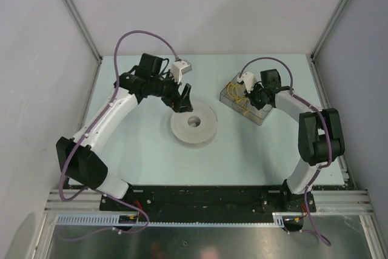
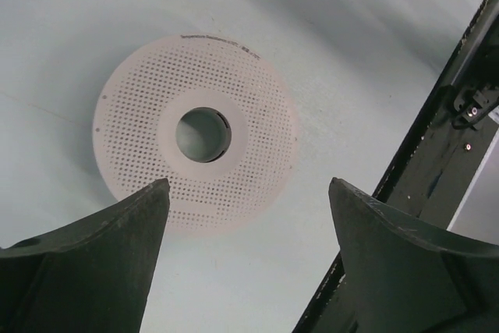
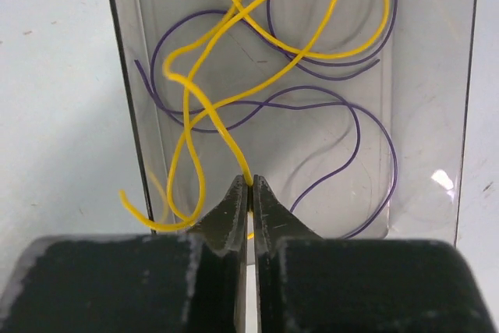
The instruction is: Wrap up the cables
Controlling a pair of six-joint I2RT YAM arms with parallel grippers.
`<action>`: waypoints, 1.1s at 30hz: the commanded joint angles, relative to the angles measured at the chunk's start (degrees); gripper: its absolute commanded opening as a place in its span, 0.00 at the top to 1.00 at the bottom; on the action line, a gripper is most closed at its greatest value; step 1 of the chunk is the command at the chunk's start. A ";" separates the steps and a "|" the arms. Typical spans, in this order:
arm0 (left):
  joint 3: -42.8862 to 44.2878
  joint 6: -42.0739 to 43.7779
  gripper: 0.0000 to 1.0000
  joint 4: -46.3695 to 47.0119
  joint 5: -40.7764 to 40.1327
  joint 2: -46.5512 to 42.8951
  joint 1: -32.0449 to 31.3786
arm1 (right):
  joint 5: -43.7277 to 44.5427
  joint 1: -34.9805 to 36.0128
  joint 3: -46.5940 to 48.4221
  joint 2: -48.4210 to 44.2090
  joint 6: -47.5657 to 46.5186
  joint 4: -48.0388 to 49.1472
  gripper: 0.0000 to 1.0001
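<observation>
Thin yellow cables (image 3: 204,107) lie in loose loops in a clear plastic tray (image 3: 437,99), together with thin purple wires (image 3: 355,126). My right gripper (image 3: 250,182) is shut on one yellow cable, which runs up out of the fingertips. From above, the right gripper (image 1: 253,96) sits over the tray (image 1: 227,96) and the yellow cables (image 1: 236,94). A white perforated spool (image 2: 195,130) with a centre hole lies flat on the table. My left gripper (image 2: 249,185) hangs open well above it, empty; from above it (image 1: 182,102) is at the spool's (image 1: 194,124) far-left rim.
The pale table is enclosed by grey walls on the left, back and right. A black base rail (image 2: 437,169) runs along the near edge, on the right in the left wrist view. Thick purple hoses (image 1: 142,36) arc over both arms.
</observation>
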 commanded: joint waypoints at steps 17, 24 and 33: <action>7.36 -9.87 0.01 7.25 -9.19 -8.17 6.15 | -6.02 -2.21 8.65 -27.13 15.33 16.10 1.00; 6.25 -14.77 0.00 14.14 -11.59 -9.82 6.27 | -6.32 -1.75 18.82 -27.24 20.81 19.94 1.00; 5.93 -11.26 0.01 16.64 -1.03 -11.66 6.27 | -10.08 0.08 33.35 -25.26 26.61 18.63 1.00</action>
